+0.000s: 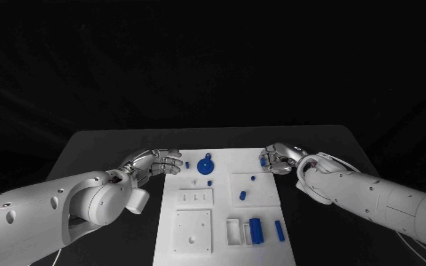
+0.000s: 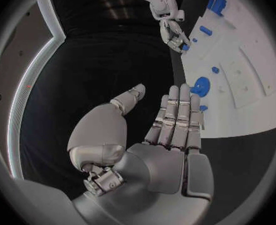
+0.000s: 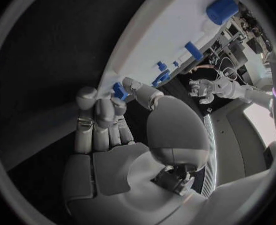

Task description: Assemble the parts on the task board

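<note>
The black counter [image 1: 106,140] holds the white board [image 1: 222,217] in its middle, and blue parts lie on the board. The left hand [image 1: 152,162] is just beside the board's left edge, near the round blue gear [image 1: 205,167]. Its fingers [image 2: 178,117] are straight and a little apart, and they hold nothing. The right hand [image 1: 279,158] is at the board's far right edge. Its fingers [image 3: 103,110] are curled around a small blue peg [image 3: 119,91] but not yet closed on it, right at the board's edge. So the step in hand looks like picking up this peg, and the job seems to be near its start, since many parts lie loose. A blue block [image 1: 255,230] and a thin blue bar [image 1: 279,231] lie on the near end of the board, well apart from both hands. Next, the right hand likely needs to grip the peg, lift it, carry it over a hole that fits, hold it straight, and push it in gently. The peg is tiny, so it could slip or tilt.
</note>
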`<act>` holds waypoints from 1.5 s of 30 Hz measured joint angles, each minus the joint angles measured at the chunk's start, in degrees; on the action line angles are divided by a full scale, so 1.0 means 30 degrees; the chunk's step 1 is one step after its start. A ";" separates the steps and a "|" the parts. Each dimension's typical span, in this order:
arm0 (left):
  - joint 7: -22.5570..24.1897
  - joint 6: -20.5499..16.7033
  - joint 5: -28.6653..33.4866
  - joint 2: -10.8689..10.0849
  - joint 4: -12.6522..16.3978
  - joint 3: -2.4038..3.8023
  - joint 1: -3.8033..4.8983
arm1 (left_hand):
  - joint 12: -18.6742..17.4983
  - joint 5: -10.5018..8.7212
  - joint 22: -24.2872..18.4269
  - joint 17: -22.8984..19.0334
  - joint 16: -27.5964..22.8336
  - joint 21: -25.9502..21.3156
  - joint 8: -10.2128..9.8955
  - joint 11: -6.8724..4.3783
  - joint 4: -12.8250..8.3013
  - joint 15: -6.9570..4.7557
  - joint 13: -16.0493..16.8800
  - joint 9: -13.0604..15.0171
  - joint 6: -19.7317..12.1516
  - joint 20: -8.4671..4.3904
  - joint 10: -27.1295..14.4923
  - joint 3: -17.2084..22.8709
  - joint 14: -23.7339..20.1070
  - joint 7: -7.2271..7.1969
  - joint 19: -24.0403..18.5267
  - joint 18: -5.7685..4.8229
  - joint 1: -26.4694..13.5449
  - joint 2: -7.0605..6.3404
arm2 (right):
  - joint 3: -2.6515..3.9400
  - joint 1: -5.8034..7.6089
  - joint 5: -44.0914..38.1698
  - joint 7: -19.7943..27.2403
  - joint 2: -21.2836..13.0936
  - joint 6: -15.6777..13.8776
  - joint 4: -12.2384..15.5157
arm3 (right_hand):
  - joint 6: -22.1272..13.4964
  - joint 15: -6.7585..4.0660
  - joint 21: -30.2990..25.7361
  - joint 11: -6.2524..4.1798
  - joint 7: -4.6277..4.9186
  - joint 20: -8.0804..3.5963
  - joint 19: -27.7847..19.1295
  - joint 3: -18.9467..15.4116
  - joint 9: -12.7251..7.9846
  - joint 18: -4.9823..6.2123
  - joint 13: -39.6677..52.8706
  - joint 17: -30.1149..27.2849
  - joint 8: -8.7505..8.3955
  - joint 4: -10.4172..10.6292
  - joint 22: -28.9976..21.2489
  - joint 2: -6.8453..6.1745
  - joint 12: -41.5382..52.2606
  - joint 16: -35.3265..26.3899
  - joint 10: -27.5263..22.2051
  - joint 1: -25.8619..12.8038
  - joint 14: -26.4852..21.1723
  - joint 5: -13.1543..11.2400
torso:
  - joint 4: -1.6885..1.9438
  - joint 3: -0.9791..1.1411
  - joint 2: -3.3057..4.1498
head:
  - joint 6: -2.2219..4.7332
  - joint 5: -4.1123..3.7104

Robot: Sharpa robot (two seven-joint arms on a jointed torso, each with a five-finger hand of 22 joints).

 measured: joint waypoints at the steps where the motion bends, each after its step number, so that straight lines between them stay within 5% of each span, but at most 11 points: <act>1: -0.0001 0.0001 0.0000 -0.0002 0.0000 0.0000 0.0000 | 0.0000 0.0000 0.0000 -0.0009 0.0000 0.0000 0.0000 0.0000 0.0000 0.0000 0.0000 -0.0001 0.0000 0.0000 0.0000 0.0000 0.0000 0.0000 0.0000 0.0000 0.0000 0.0000 | 0.0000 0.0000 -0.0003 -0.0010 -0.0001 -0.0035 -0.0003 | 0.0008 -0.0027 0.0000 -0.0010 -0.0007 0.0001 0.0001 0.0000 0.0000 0.0002 -0.0007 0.0000 0.0010 -0.0001 0.0000 0.0000 0.0000 0.0000 -0.0009 0.0000 -0.0026 -0.0106 | 0.0002 0.0000 0.0002 | 0.0000 0.0007; 10: -0.0006 0.0010 0.0000 0.0005 0.0001 0.0000 -0.0002 | 0.0000 0.0000 -0.0012 -0.0012 0.0000 0.0000 0.0000 0.0000 0.0000 0.0000 -0.0001 -0.0003 0.0000 0.0000 0.0000 0.0000 0.0000 0.0000 0.0000 0.0001 0.0000 0.0000 | 0.0000 -0.0002 -0.0011 -0.0062 0.0050 -0.0224 -0.0013 | 0.0158 -0.0085 0.0000 -0.0140 -0.0157 0.0007 0.0007 0.0184 -0.0002 0.0004 -0.0039 0.0043 0.0101 -0.0029 -0.0002 0.0098 -0.0002 0.0001 -0.0002 -0.0098 0.0028 -0.0393 | -0.0004 0.0007 0.0002 | -0.0024 0.0035; 12: -0.0009 0.0014 0.0001 0.0006 0.0004 0.0000 -0.0003 | 0.0000 0.0000 -0.0015 -0.0012 0.0000 0.0000 0.0000 0.0000 0.0000 0.0001 -0.0002 -0.0004 0.0000 0.0000 0.0000 0.0000 0.0000 0.0000 0.0000 0.0000 0.0000 0.0000 | 0.0001 -0.0002 -0.0015 -0.0075 0.0052 -0.0264 -0.0014 | 0.1386 -0.0121 -0.0002 -0.0201 0.0114 0.0057 -0.0003 0.0306 -0.0006 0.0010 -0.0040 0.0046 0.0099 -0.0042 -0.0002 0.0176 0.0001 0.0000 -0.0077 -0.0019 0.0051 -0.0425 | -0.0004 0.0011 0.0000 | -0.0026 0.0035; 17: -0.0014 0.0021 0.0007 0.0005 0.0006 0.0000 -0.0006 | -0.0001 0.0000 -0.0015 -0.0011 0.0000 0.0000 0.0000 0.0000 0.0000 0.0000 -0.0003 -0.0005 0.0000 0.0000 0.0000 0.0000 0.0000 0.0000 0.0000 -0.0001 0.0000 0.0000 | 0.0001 -0.0003 -0.0019 -0.0096 0.0057 -0.0316 -0.0040 | 0.1379 -0.0232 -0.0002 -0.0273 0.0127 0.0058 -0.0002 0.0368 0.0012 0.0015 -0.0060 0.0066 0.0232 -0.0105 -0.0002 0.0251 -0.0001 0.0000 -0.0006 -0.0104 0.0035 -0.0668 | -0.0011 0.0011 -0.0009 | -0.0027 0.0037; 27: -0.0026 0.0027 0.0002 -0.0003 0.0006 0.0001 -0.0008 | -0.0001 0.0000 -0.0013 -0.0009 0.0000 0.0000 0.0000 0.0000 0.0000 0.0000 -0.0003 -0.0008 0.0000 0.0000 0.0000 0.0000 0.0000 0.0000 0.0000 0.0000 0.0000 0.0000 | 0.0001 -0.0005 -0.0034 -0.0120 0.0082 -0.0356 -0.0027 | 0.2102 -0.0540 -0.0001 -0.0613 -0.0506 0.0060 -0.0002 0.0499 0.0159 0.0143 -0.0088 0.0136 0.0675 -0.0243 -0.0004 0.0556 -0.0003 -0.0075 0.0064 -0.0297 0.0064 -0.1460 | -0.0016 0.0013 -0.0007 | -0.0016 0.0044; 40: -0.0050 0.0030 -0.0032 -0.0018 0.0011 0.0001 -0.0014 | -0.0003 0.0000 -0.0012 -0.0007 0.0097 0.0000 0.0000 0.0000 0.0000 -0.0075 0.0015 0.0035 0.0079 -0.0038 0.0000 0.0000 0.0076 0.0061 0.0038 0.0000 0.0116 0.0115 | 0.0000 -0.0024 -0.0240 -0.0474 0.0053 -0.0729 0.0465 | 0.2256 -0.0544 -0.0001 -0.0683 -0.0625 0.0061 -0.0001 0.0659 0.0158 0.0200 -0.0106 0.0153 0.0743 -0.0290 -0.0005 0.0703 -0.0004 -0.0146 0.0130 -0.0199 0.0069 -0.1551 | -0.0016 0.0004 -0.0013 | -0.0059 0.0033; 45: -0.0061 0.0099 -0.0121 -0.0055 0.0029 0.0006 -0.0012 | 0.0897 0.0000 -0.0013 0.0146 0.0749 0.0518 0.0457 -0.0880 0.0001 -0.0549 0.0345 0.0169 0.1640 -0.0496 0.1772 0.0000 0.1335 -0.0135 0.1127 0.0000 0.0226 0.0226 | -0.0030 0.0323 -0.0675 -0.1032 -0.0149 -0.0914 0.1282 | 0.2298 -0.0677 -0.0001 -0.0682 -0.0667 -0.0008 0.0074 0.0741 0.0157 0.0244 -0.0104 0.0197 0.0741 -0.0372 -0.0005 0.0699 -0.0004 -0.0145 0.0131 -0.0196 0.0069 -0.1551 | -0.0044 0.0004 -0.0024 | 0.0044 0.0064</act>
